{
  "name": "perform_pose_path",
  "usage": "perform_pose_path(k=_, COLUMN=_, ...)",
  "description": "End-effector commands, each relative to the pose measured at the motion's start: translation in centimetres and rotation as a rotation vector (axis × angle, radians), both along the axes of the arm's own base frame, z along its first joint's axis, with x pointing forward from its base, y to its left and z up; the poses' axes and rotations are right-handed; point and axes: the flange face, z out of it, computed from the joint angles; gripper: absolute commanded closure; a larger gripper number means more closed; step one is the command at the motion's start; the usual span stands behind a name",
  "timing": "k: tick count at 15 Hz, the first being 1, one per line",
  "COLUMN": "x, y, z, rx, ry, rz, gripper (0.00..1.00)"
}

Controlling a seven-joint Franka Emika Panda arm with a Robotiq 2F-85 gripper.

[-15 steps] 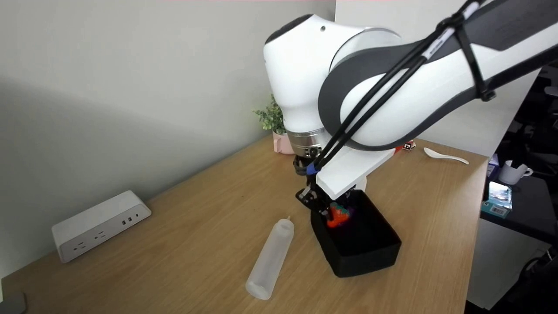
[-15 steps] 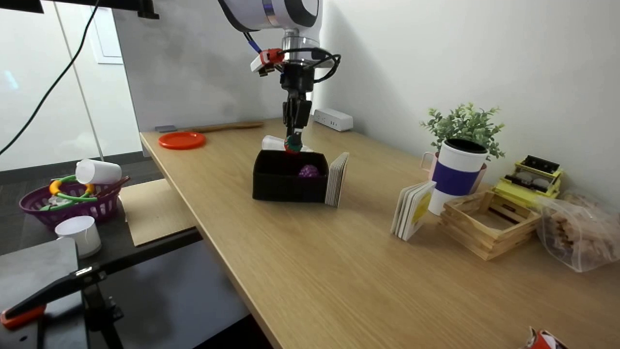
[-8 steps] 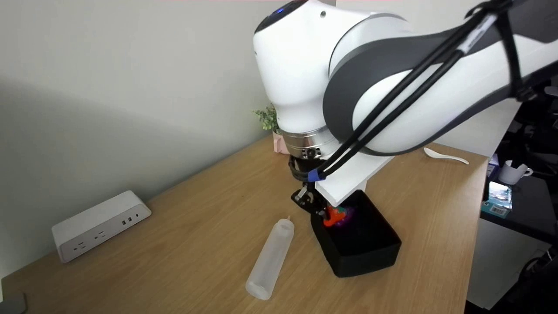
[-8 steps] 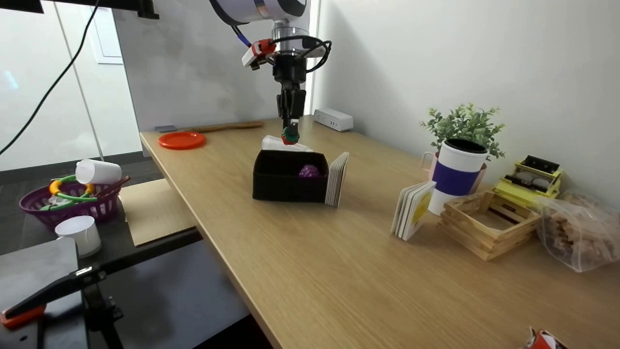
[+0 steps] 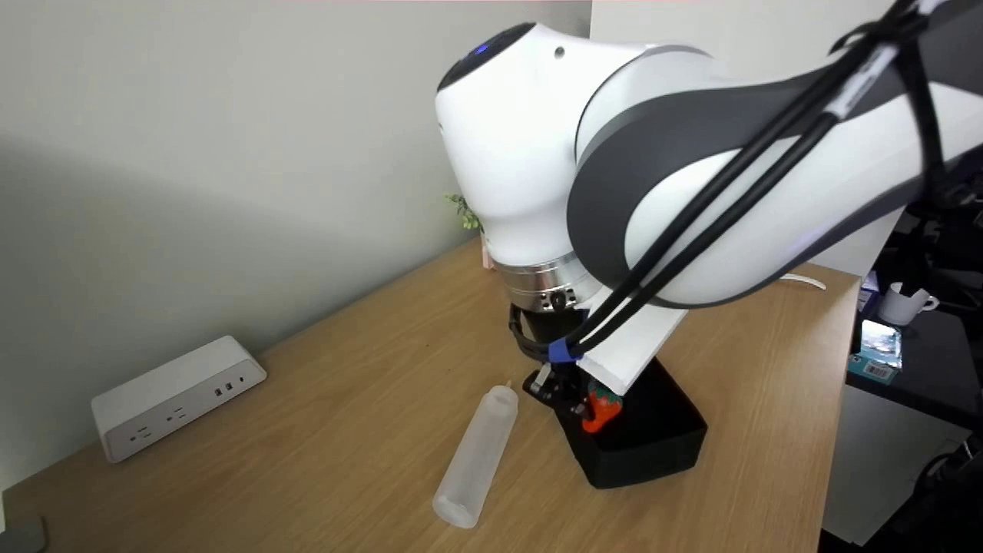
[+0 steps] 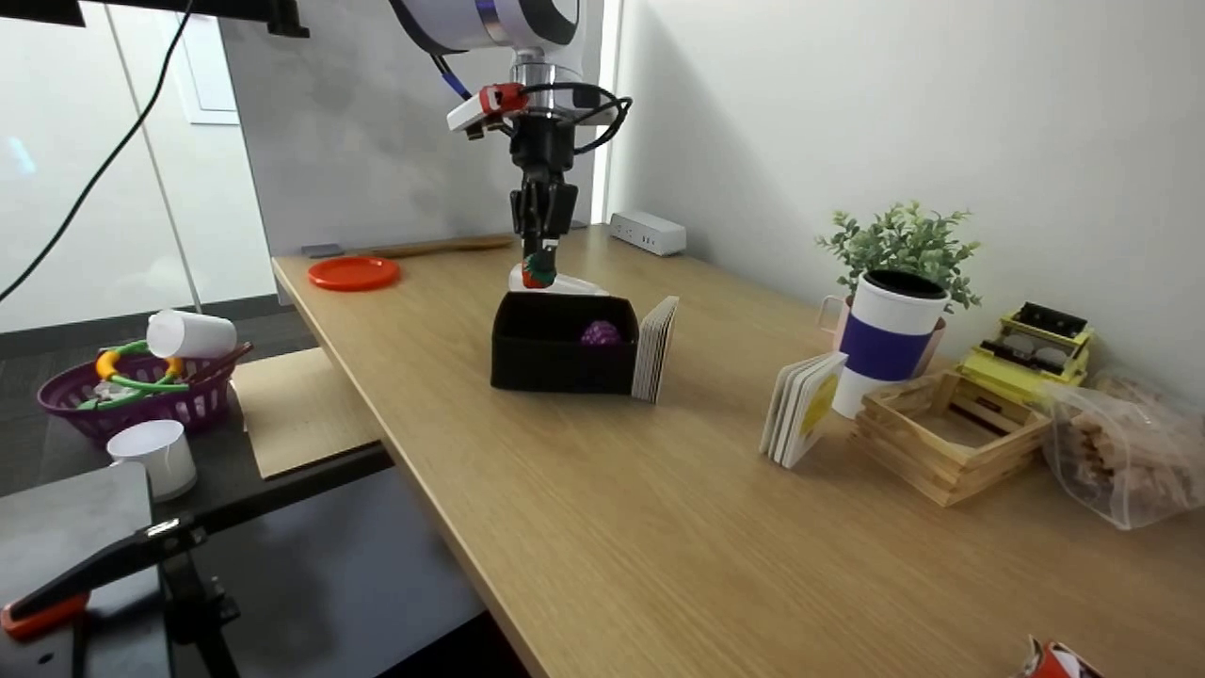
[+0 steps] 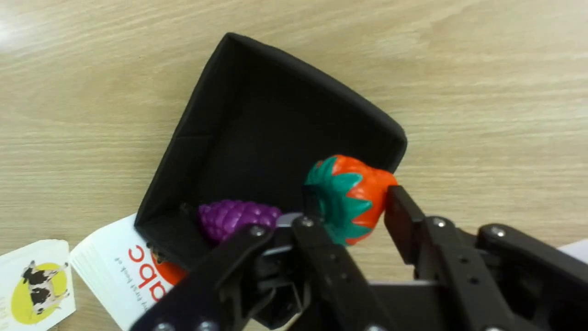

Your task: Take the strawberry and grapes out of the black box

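The tool (image 7: 353,202) is clamped on the strawberry (image 7: 351,195), its jaws pressed to opposite sides and parted by only the fruit's width. In an exterior view the strawberry shows above the rim of the black box (image 6: 563,365). The purple grapes (image 7: 234,218) lie inside the box, near the end beside a standing abc board book (image 7: 124,271) (whether book and box touch is hard to tell). Farther along stands a cow-picture board book (image 7: 41,285). On the counter (image 6: 678,490), a translucent squeeze bottle (image 5: 476,457) lies on its side near the box, with a white power strip (image 5: 180,395) well apart from it. Toward the counter's edge sits a red plate (image 6: 353,273); well away, a slatted wooden crate (image 6: 951,433) stands near a blue-banded white tumbler (image 6: 885,339), a leafy green plant (image 6: 899,235) behind the tumbler, and a clear bag (image 6: 1130,461) next to the crate.
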Motion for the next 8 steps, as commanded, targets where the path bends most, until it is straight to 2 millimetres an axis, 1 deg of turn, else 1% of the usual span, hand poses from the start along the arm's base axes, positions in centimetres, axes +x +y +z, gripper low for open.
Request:
perform_pose_path(k=1, x=-0.4, y=0.4, z=-1.4, rx=0.068, ry=0.116, rz=0.095, gripper=0.85)
perform_pose_path(k=5, x=-0.7, y=1.0, z=-2.5, rx=0.077, ry=0.203, rz=0.154, gripper=0.85)
perform_pose_path(k=8, x=-0.9, y=1.7, z=-2.5, rx=0.042, ry=0.209, rz=0.163, gripper=0.85)
